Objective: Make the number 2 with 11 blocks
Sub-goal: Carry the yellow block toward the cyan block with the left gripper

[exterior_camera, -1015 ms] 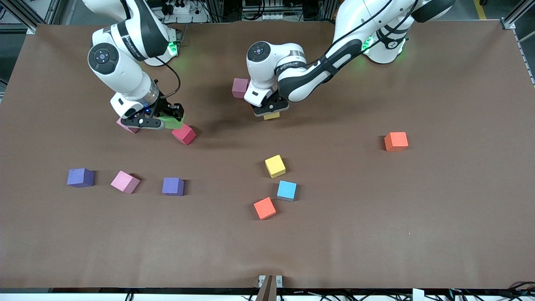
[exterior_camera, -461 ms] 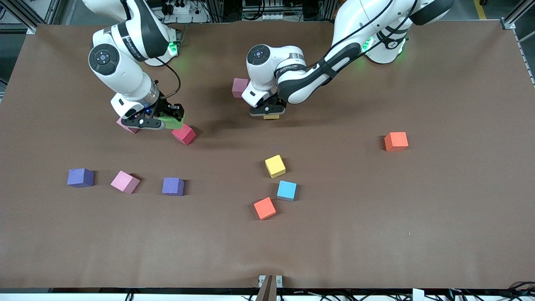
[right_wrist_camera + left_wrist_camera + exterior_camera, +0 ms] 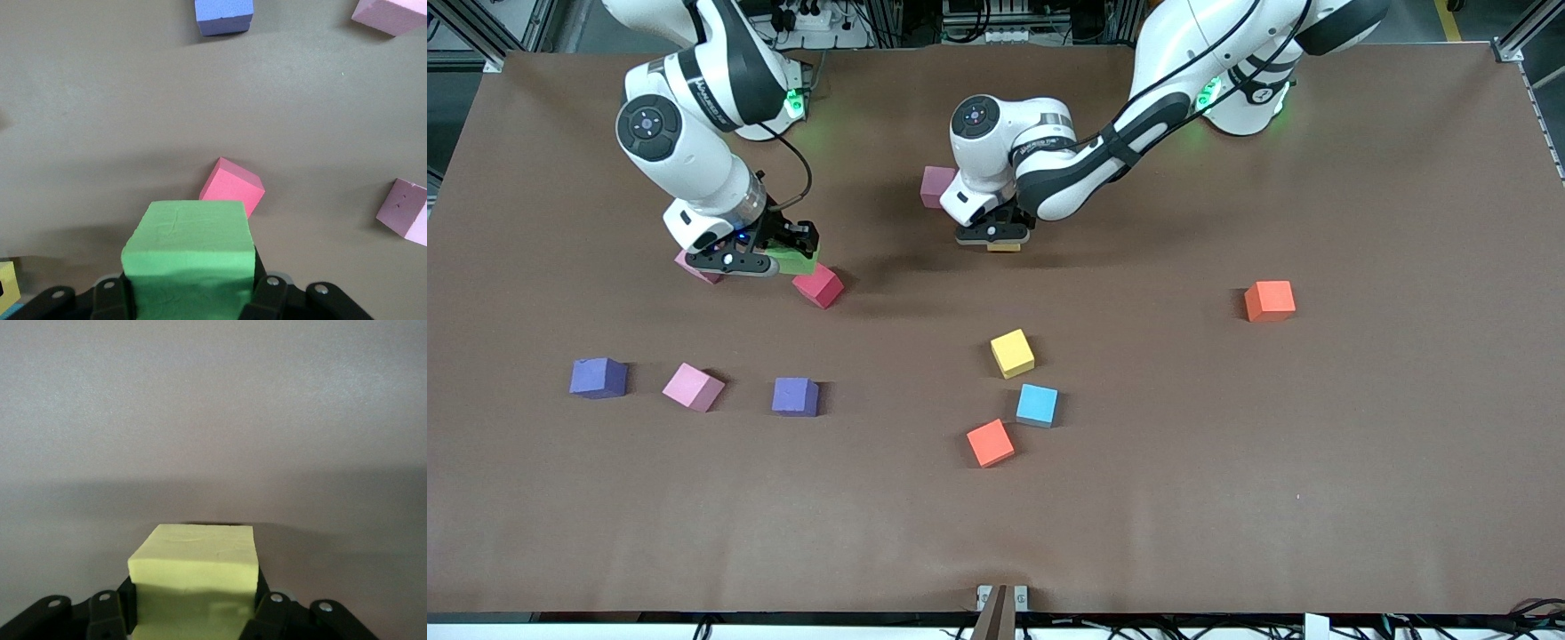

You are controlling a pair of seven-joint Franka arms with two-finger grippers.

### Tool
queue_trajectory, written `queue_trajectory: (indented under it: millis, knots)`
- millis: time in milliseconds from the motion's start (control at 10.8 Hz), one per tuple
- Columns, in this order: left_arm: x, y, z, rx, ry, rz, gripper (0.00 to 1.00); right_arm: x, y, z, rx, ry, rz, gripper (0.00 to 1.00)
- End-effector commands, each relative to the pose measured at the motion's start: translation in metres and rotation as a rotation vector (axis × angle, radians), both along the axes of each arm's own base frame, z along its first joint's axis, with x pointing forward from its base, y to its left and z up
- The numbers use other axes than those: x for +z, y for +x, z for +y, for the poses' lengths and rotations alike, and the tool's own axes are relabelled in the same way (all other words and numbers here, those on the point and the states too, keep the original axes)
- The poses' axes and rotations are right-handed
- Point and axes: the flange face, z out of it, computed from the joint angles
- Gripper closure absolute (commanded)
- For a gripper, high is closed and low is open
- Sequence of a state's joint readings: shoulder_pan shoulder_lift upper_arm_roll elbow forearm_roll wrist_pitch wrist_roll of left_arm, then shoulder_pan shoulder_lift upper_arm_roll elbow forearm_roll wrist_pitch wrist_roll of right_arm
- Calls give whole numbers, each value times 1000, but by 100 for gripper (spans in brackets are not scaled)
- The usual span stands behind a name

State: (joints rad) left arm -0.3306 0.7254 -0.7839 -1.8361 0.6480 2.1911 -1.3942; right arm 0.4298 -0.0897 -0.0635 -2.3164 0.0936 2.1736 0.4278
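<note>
A brown cloth covers the table; aluminium framing and cabling line its edge by the arm bases. The left end effector pinches a yellow block just above the cloth, beside a dull-pink block. The right end effector pinches a green block over a red block. Other blocks lie scattered, unassembled.

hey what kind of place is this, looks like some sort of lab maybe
Probably a robotics lab: two white robot arms mounted at a brown-covered table, small coloured foam cubes scattered on it, and metal framing with cables along the edge.
</note>
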Motion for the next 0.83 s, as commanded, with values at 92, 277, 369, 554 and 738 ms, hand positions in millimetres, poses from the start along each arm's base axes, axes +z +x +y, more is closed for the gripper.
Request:
queue_trajectory:
  millis: [92, 277, 369, 554, 738]
  knots:
    - [4, 2, 0, -20, 9, 5, 100, -3, 2, -1, -18, -8, 6, 56]
    - [6, -7, -6, -28, 3, 8, 100, -4, 1, 0, -17, -9, 7, 56]
    - [4, -15, -10, -36, 4, 10, 100, -4, 1, 0, -17, -9, 8, 56]
    - [4, -30, -19, -59, -5, 10, 100, -5, 1, 0, -17, -11, 11, 56]
    - [3, -31, -20, -64, -11, 8, 100, -5, 1, 0, -15, -11, 11, 56]
